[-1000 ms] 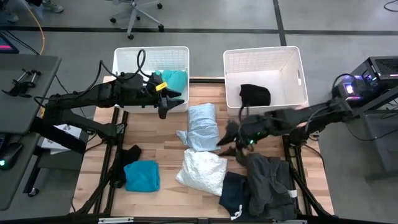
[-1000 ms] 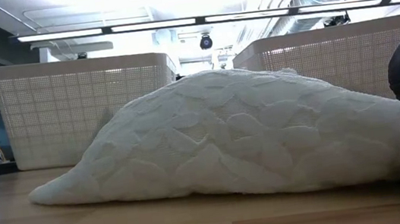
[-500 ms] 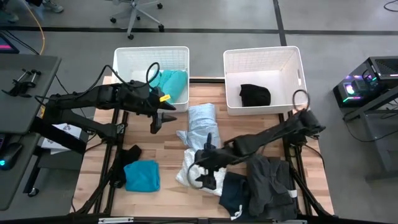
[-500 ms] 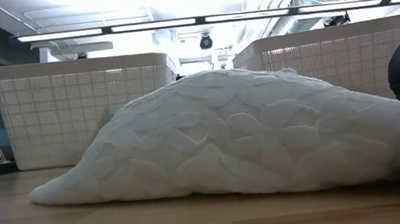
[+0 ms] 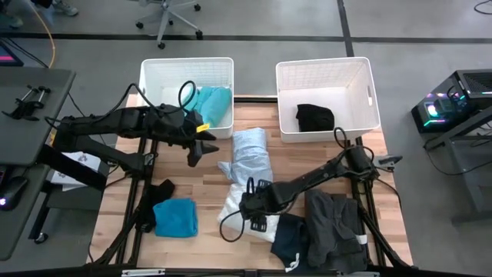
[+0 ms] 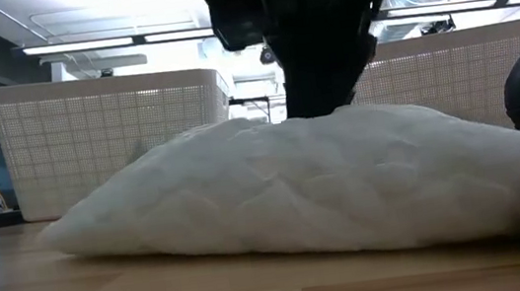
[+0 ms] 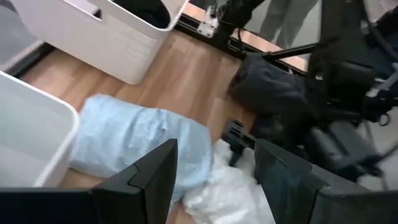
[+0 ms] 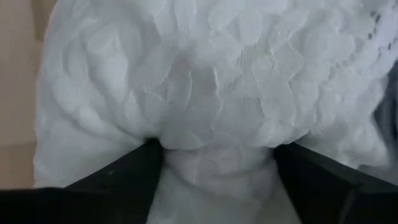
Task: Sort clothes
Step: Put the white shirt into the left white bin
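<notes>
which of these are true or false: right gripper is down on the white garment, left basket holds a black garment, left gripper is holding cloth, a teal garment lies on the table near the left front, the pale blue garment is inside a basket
1. The right gripper is down on the white garment, fingers open and pressed into the fabric. True.
2. The left basket holds a black garment. False: it holds a teal garment; the black garment is in the right basket.
3. The left gripper is holding cloth. False: it hangs open and empty above the table.
4. A teal garment lies on the table near the left front. True.
5. The pale blue garment is inside a basket. False: it lies on the table between the baskets and the white garment.
</notes>
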`<state>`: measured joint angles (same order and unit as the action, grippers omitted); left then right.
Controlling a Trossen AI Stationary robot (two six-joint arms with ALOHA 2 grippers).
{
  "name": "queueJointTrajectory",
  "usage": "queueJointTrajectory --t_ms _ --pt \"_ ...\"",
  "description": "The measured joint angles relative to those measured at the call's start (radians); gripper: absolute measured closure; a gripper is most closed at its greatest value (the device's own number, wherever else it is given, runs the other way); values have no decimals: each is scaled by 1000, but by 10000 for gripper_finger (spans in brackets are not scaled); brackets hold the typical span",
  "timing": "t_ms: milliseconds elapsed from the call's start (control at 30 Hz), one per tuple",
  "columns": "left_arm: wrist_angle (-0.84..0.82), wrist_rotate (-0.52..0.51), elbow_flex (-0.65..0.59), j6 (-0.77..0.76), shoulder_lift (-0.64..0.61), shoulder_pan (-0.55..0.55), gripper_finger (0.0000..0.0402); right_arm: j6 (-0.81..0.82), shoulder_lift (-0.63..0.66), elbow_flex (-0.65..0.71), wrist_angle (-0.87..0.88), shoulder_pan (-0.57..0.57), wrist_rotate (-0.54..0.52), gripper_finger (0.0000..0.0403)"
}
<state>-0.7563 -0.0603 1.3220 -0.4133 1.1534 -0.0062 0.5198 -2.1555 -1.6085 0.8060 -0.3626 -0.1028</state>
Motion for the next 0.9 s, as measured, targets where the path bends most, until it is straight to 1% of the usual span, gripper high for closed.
queueJointTrajectory --t_ms 67,167,300,367,433,500,600,733,900 --pt "0 -3 0 -34 0 -15 200 18 -8 37 -58 0 5 145" --pt "3 -33 0 -71 -1 -42 200 55 -7 80 -117 -1 -6 216" --pt "8 -86 0 -83 -8 -78 200 60 -6 72 -107 0 9 328" --pt "7 -106 0 -83 -13 -94 200 33 -1 44 -76 1 29 372" --pt "7 -128 0 -82 -18 -109 200 15 18 2 -25 2 32 378" --pt "12 -150 0 -70 -22 -124 200 7 35 -45 62 0 -11 375" --pt "34 -192 0 -13 -27 -151 200 -2 83 -122 244 -3 -82 369" --pt "113 -245 0 83 -29 -192 200 -5 156 -205 357 3 -148 382" --pt "222 -240 0 212 -27 -229 200 45 240 -276 406 0 -222 382"
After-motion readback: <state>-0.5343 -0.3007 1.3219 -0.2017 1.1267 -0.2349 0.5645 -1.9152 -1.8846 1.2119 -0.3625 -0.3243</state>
